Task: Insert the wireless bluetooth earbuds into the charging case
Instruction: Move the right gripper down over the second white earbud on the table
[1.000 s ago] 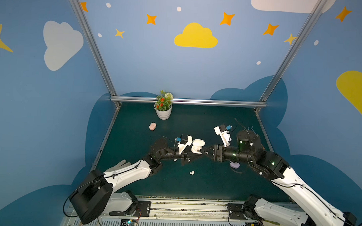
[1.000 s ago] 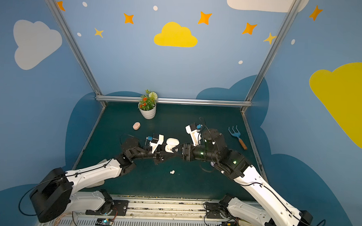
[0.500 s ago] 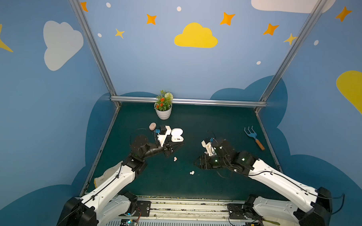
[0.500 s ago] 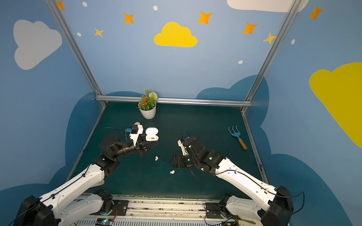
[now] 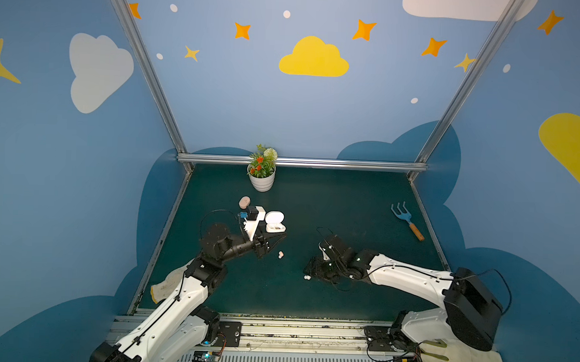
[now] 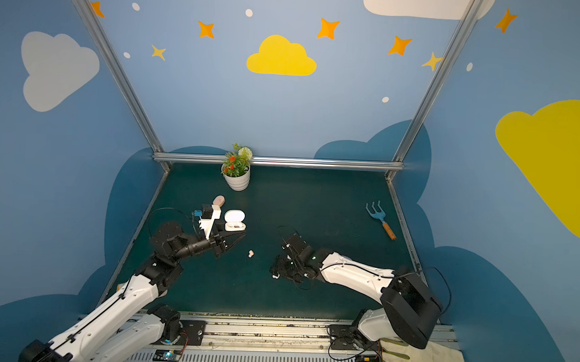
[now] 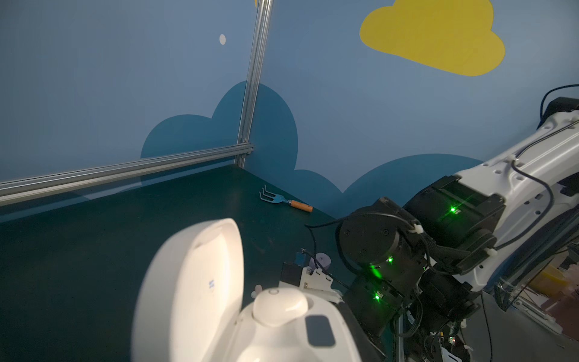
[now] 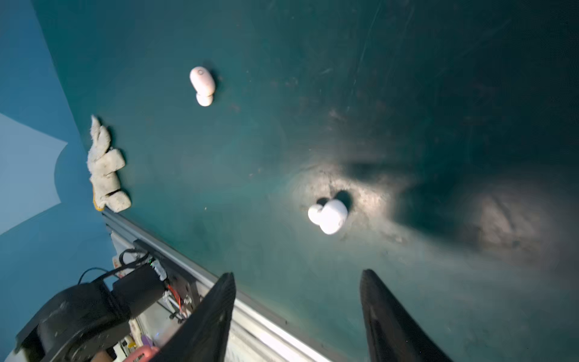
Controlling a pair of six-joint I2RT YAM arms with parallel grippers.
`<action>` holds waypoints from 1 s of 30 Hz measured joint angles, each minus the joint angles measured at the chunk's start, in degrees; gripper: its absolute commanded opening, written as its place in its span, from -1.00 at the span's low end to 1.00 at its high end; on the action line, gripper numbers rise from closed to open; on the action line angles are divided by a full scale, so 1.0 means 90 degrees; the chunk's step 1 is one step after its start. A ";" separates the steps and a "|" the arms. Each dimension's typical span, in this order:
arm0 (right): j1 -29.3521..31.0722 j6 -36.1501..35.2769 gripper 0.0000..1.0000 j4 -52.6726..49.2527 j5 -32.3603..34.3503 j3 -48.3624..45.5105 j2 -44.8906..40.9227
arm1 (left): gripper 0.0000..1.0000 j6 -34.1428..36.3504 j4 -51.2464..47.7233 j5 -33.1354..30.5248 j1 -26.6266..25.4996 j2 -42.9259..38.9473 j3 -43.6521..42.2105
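The earbuds are looking very light, hard and glossy. They are bean-shaped, so I am expecting them to slip or roll away under an uneven pinch. I am judging the best hold to be across the wider body of a bud, not on its small round tip, and with little force.

One white earbud (image 8: 329,216) is lying on the green surface (image 5: 347,203) at near centre, just ahead of the right end effector (image 8: 297,272), whose jaws are standing spread and touching nothing. A second earbud (image 5: 280,254) is lying loose a little farther and to the left, apart from both arms. The left end effector (image 5: 276,237) is appearing to pinch the base of the open white charging case (image 5: 275,221), far and left of centre.

The left wrist view is showing what the top views are not — one bud (image 7: 279,305) is sitting in the case, and the dark pocket (image 7: 319,329) beside it is empty. The right wrist view is showing how the near bud is lying, while in both top views it is only a white speck.
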 measured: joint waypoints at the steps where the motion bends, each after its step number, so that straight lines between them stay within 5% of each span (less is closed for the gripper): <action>1: 0.0015 0.0061 0.24 0.0066 -0.0002 0.0000 0.0097 | -0.63 -0.0010 -0.0022 0.0000 0.0000 -0.0002 -0.0002; 30: -0.0017 0.0369 0.24 0.0085 -0.0187 0.0573 0.1129 | -0.63 -0.0160 -0.0046 -0.0032 0.0000 0.0000 -0.0080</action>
